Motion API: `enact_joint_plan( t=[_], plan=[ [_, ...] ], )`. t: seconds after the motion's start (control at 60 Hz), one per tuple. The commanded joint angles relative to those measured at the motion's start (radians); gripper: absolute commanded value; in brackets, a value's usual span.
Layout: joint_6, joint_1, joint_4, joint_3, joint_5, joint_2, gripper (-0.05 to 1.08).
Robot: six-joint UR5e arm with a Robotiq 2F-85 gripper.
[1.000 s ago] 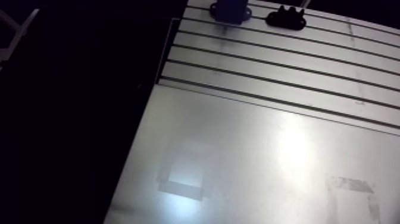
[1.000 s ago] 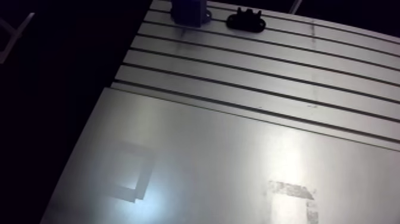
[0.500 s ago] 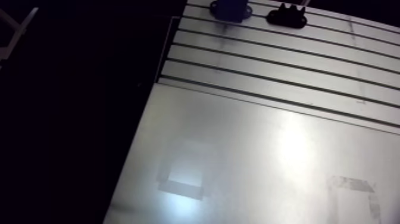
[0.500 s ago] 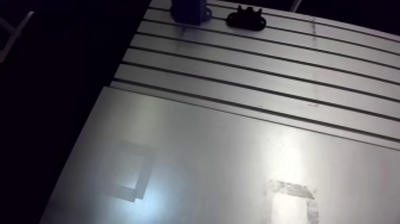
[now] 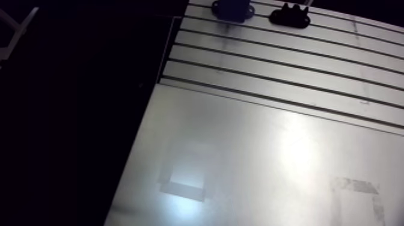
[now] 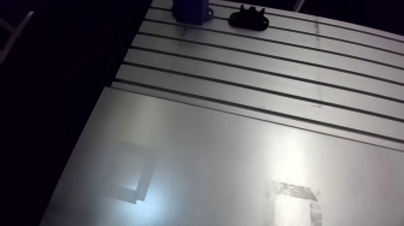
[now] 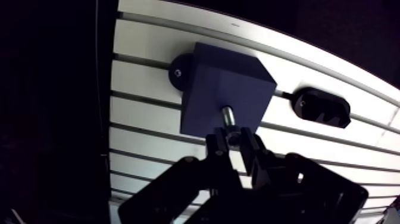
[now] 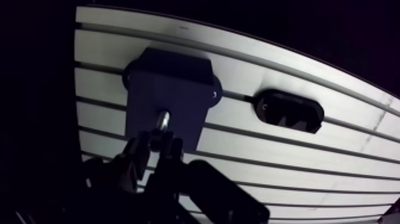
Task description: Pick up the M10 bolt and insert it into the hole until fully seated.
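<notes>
Two dark fingers [image 7: 217,148] of the gripper [image 7: 234,140] pinch the M10 bolt [image 7: 228,117] between them, so the jaws are closed tight on it and not spread wide. The bolt is small and shiny (only a short silver bit shows past the fingertips). It sticks out straight ahead of the jaws. Its far end meets the near face of a dark blue block [image 7: 226,77]. That spot is too dark to tell how deep the bolt goes in.

The blue block stands just ahead of the jaws on the slotted table [image 7: 146,128]. A round black tab [image 7: 178,72] with a screw in it pokes out from one side of the block. A long black holder [image 7: 321,107] lies on the table off to the other side of the jaws, near the block but not touching it.

In the arm view the block and the black holder sit side by side at the far end of the table. Many long slots run across the table in front of them. After the slots comes a smooth flat plate [image 5: 252,156] with bright light shining on it.
</notes>
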Motion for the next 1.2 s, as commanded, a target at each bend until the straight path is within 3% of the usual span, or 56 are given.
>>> enact_joint_plan(
  t=[0.017, 1.2],
  plan=[
    [0.001, 0.0, 0.0, 0.001, 0.0, 0.0, 1.08],
    [0.005, 0.006, -0.002, 0.033, -0.002, 0.008, 1.06]
  ],
)
